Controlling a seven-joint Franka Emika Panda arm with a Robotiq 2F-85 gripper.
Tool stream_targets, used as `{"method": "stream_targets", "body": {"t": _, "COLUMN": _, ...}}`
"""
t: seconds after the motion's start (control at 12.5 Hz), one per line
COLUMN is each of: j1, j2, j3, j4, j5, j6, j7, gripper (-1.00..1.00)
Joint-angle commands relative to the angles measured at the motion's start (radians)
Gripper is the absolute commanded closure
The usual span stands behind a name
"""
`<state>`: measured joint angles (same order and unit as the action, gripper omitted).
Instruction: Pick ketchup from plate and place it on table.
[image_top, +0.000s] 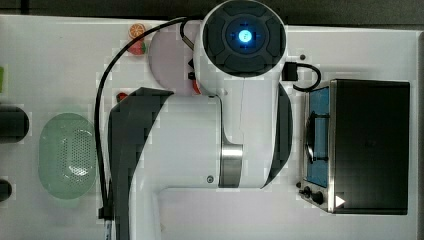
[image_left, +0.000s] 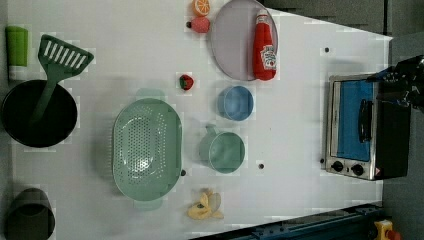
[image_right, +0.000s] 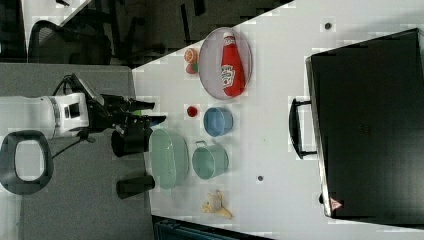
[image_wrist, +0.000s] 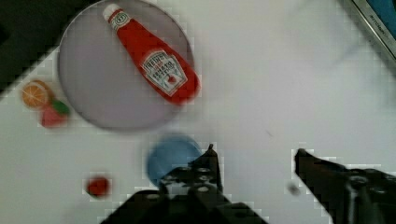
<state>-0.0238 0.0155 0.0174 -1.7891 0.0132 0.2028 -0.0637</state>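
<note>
In the top view the white arm covers the middle of the counter (image_top: 60, 45); part of the pale plate (image_top: 167, 57) shows beside its blue-lit joint, an orange slice (image_top: 136, 31) and a pink fruit (image_top: 136, 47) lie at the plate's far edge, the green perforated basket (image_top: 67, 155) sits at the top view's left, the toaster oven (image_top: 357, 145) at the top view's right.

In the left view the ketchup (image_left: 264, 47) lies flat on the plate (image_left: 232, 42), along the plate's right side, cap pointing up in the picture; the strawberry (image_left: 186, 81), blue bowl (image_left: 235, 103) and green cup (image_left: 223, 150) stand on the counter apart from the plate; a green spatula (image_left: 57, 65) rests in a black pot (image_left: 39, 114); a banana peel (image_left: 206, 206) lies near the counter's lower edge.

In the right view the tool (image_right: 152, 112) hangs well clear of the counter, fingers spread, grasping nothing; the bottle lies on the plate.

In the wrist view the tool's fingers (image_wrist: 208, 163) stand released over the blue bowl's edge and bare counter; the ketchup lies slantwise on the plate, well apart from them.
</note>
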Motion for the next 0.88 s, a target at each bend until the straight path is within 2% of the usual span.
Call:
{"method": "stream_targets", "body": {"t": 0.08, "j1": -0.105, "j2": -0.283, "j3": 0.042, "j4": -0.104, "j5": 0.018, "j6": -0.204, "j7": 0.033, "gripper": -0.58}}
{"method": "stream_targets", "body": {"t": 0.24, "j1": -0.104, "j2": -0.266, "j3": 0.045, "j4": -0.104, "j5": 0.018, "j6": -0.193, "j7": 0.030, "gripper": -0.99}}
{"method": "stream_targets", "body": {"t": 0.88, "j1": -0.091, "j2": 0.002, "j3": 0.098, "j4": -0.100, "j5": 0.018, "j6": 0.031, "j7": -0.057, "gripper": -1.00}}
